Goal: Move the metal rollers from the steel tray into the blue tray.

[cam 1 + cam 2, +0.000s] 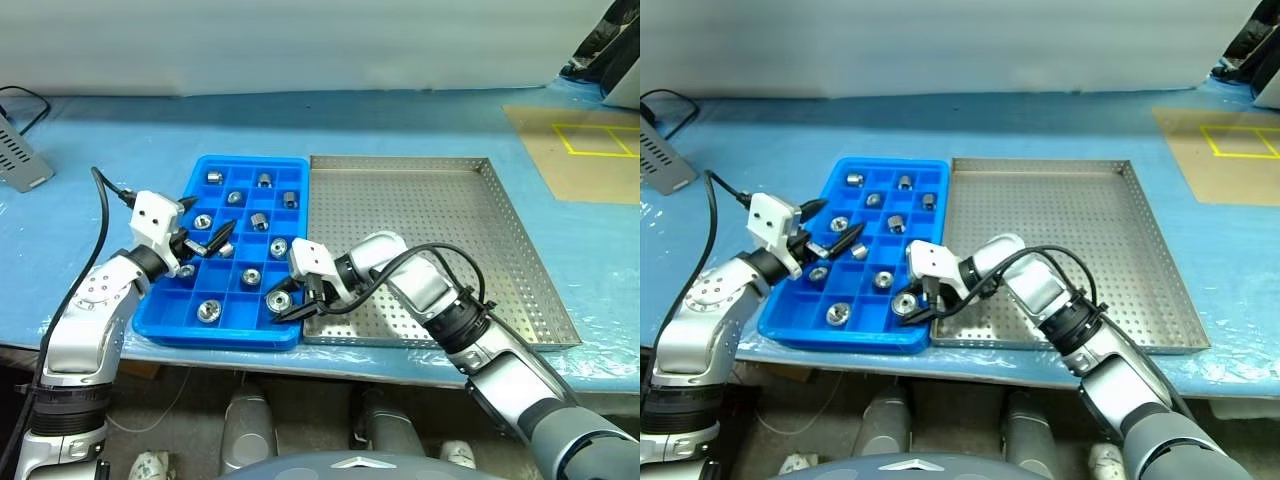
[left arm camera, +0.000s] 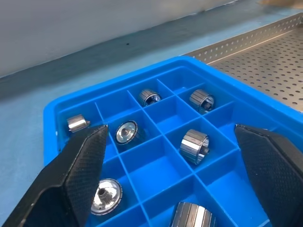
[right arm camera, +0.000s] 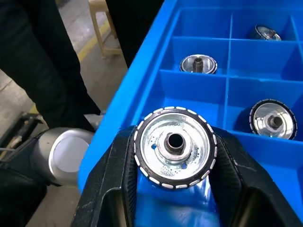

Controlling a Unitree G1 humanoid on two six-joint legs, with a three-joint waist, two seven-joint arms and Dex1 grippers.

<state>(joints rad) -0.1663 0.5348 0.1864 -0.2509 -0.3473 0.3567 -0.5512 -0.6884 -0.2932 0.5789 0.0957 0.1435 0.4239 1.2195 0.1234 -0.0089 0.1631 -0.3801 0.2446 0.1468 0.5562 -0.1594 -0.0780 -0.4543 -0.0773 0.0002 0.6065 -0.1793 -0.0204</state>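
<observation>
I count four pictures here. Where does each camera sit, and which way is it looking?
Left eye view: on the head, looking forward and down at the blue tray and steel tray; both arms show.
Right eye view: beside it on the head, same scene.
Left wrist view: on the left arm, looking between the open left gripper at metal rollers in compartments.
Right wrist view: on the right arm, looking along the right gripper, which clamps a roller over the blue tray's near edge.
Shared: every view shows the blue tray.
</observation>
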